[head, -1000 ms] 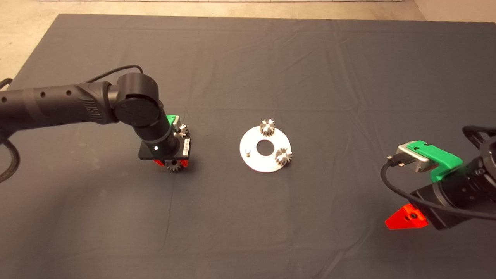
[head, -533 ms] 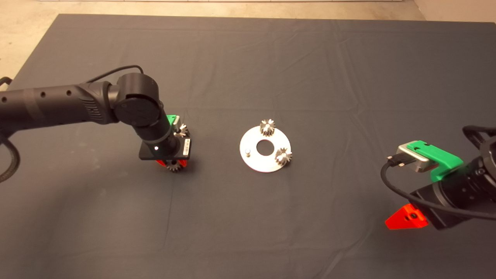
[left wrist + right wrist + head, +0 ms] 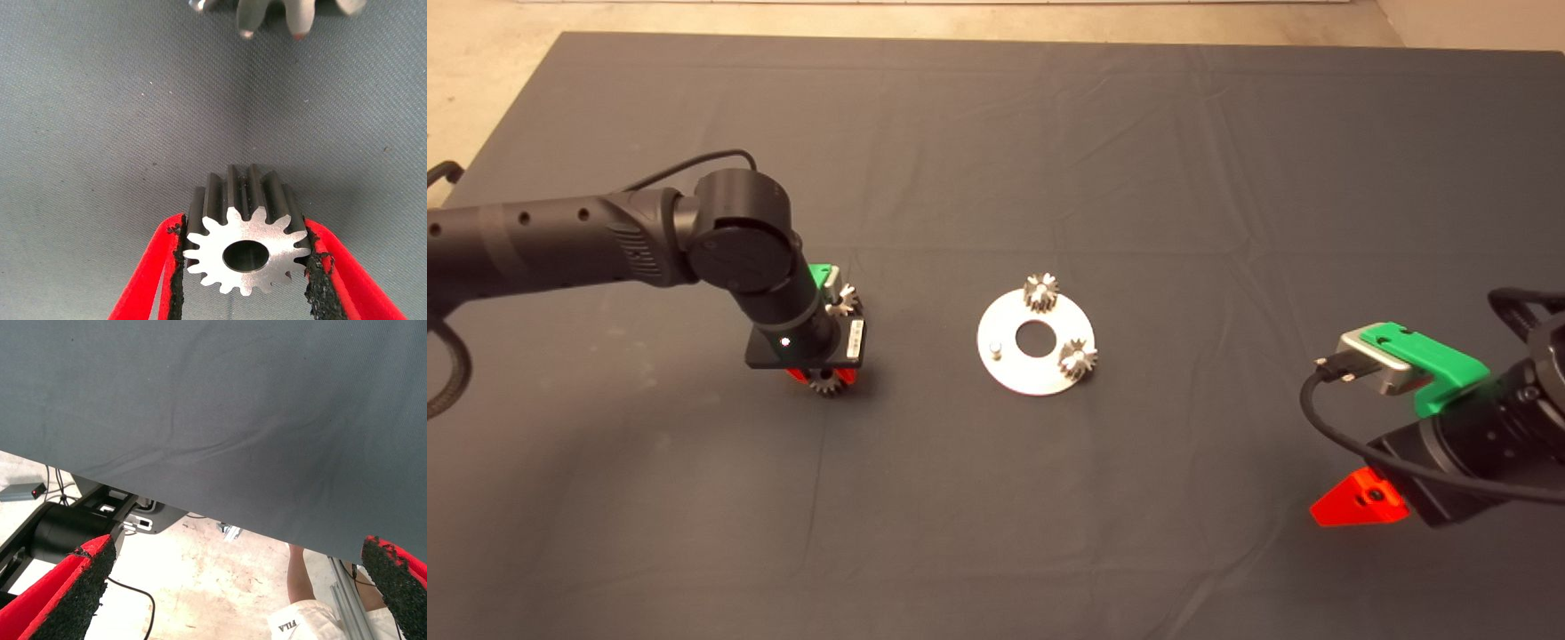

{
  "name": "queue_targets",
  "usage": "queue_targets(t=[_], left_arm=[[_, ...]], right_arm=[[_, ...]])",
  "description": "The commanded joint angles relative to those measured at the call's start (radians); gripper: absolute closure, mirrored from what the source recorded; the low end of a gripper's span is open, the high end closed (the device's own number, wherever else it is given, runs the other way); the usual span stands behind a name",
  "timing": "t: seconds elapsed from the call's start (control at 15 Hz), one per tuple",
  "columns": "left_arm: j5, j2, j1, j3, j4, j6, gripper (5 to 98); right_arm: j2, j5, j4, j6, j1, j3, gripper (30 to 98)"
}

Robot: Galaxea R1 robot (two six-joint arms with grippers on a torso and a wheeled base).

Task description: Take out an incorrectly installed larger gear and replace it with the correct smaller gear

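My left gripper (image 3: 824,377) stands upright over the mat, left of the round silver plate (image 3: 1014,373). Its black pads (image 3: 177,267) press on both sides of the smaller gear (image 3: 247,250), silver with a dark centre hole, so it is shut on that gear. Just beyond it on the mat lies the larger gear (image 3: 843,300); the left wrist view shows only its thick teeth (image 3: 267,17). On the plate stand two small gears (image 3: 1040,292) (image 3: 1078,359) and a bare pin (image 3: 996,349). My right gripper (image 3: 1360,502) waits open at the lower right.
The dark mat (image 3: 996,498) is wrinkled. Its edge (image 3: 200,507) crosses the right wrist view, with the floor, a black machine base (image 3: 67,530) and a person's leg (image 3: 300,573) beyond. A cable (image 3: 445,373) loops from the left arm.
Hardly anything: the left arm has shifted a hair to the left, with the gear still between its fingers. The right arm has not moved.
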Motion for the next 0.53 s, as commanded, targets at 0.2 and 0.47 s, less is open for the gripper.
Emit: queue_targets(t=[0.2, 0.47], left_arm=[[0.023, 0.063, -0.067, 0.023, -0.003, 0.004, 65.8], [0.085, 0.147, -0.152, 0.028, -0.053, 0.005, 65.8]], right_arm=[[-0.002, -0.001, 0.036, -0.007, 0.014, 0.002, 30.8], [-0.005, -0.001, 0.036, -0.007, 0.014, 0.002, 30.8]])
